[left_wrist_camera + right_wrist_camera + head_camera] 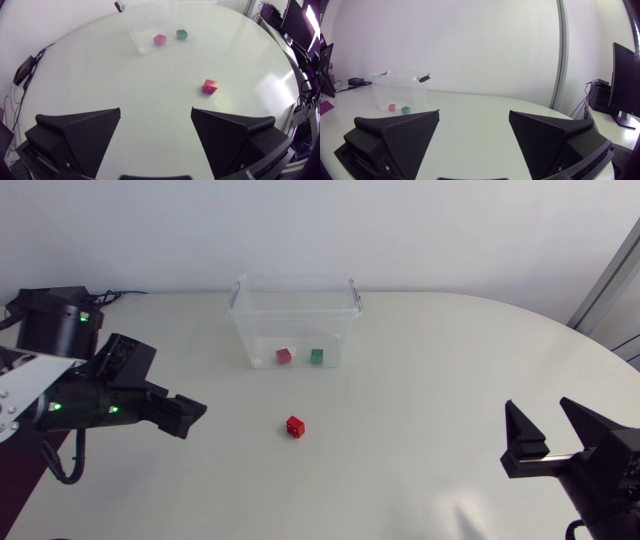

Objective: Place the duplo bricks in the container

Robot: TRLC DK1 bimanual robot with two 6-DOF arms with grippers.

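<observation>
The red duplo brick [295, 425] lies on the worktop [420, 380], ahead of the left jaws (spread wide, holding nothing) and near the clear container [240, 320], which holds a pink brick [284, 355] and a green brick [317, 356]. The right jaws, well apart from it, also gape wide.

Oval white table top [430, 380]: smooth, with a soft sheen (pale reflections show on it in the left wrist view).

Rectangular clear plastic container [262, 330]: transparent, smooth, glossy walls.

Small red plastic duplo brick [295, 425], small pink plastic duplo brick [284, 355] and small green plastic duplo brick [317, 356]: smooth moulded plastic, lightly glossy.

Matt black left gripper [156, 112] and matt black right gripper [474, 115]: the inner faces of the wedge fingers carry a fine grainy texture, and the outer housings are smoother.
</observation>
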